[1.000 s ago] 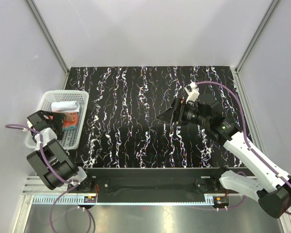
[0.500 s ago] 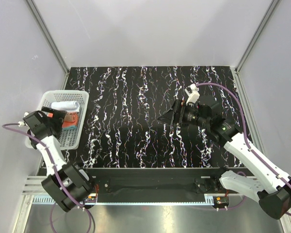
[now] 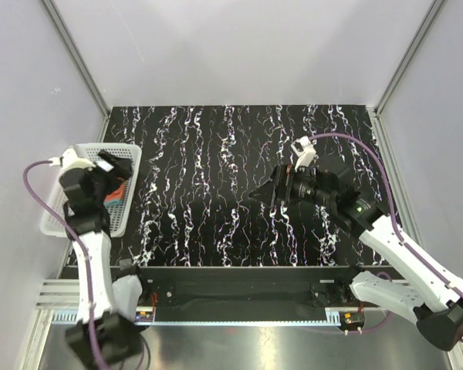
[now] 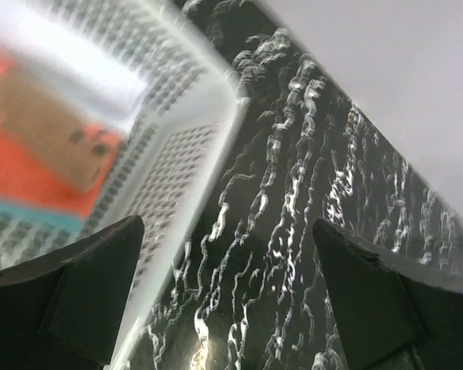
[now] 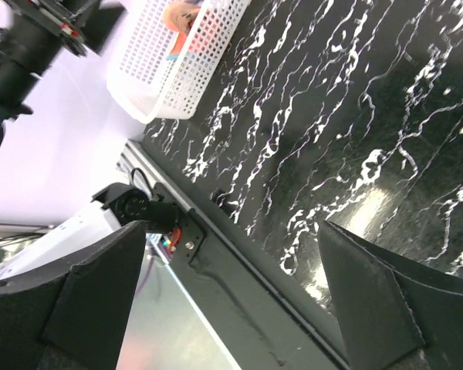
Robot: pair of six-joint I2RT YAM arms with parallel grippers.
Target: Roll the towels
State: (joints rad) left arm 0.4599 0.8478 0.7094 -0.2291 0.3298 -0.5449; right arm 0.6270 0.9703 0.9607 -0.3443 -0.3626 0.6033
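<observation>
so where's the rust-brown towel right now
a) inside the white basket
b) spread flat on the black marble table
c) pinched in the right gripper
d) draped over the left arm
a: the rust-brown towel lies inside the white basket, while the left gripper and the right gripper are both open and hold nothing.

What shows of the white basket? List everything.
The white basket is a rectangular tub of perforated plastic with a solid rim, upright at the left edge of the black marbled table. A rust-brown towel with an orange patch and teal edge lies inside. The left tool hovers open above it, hiding part of the inside; nothing grips it.
</observation>
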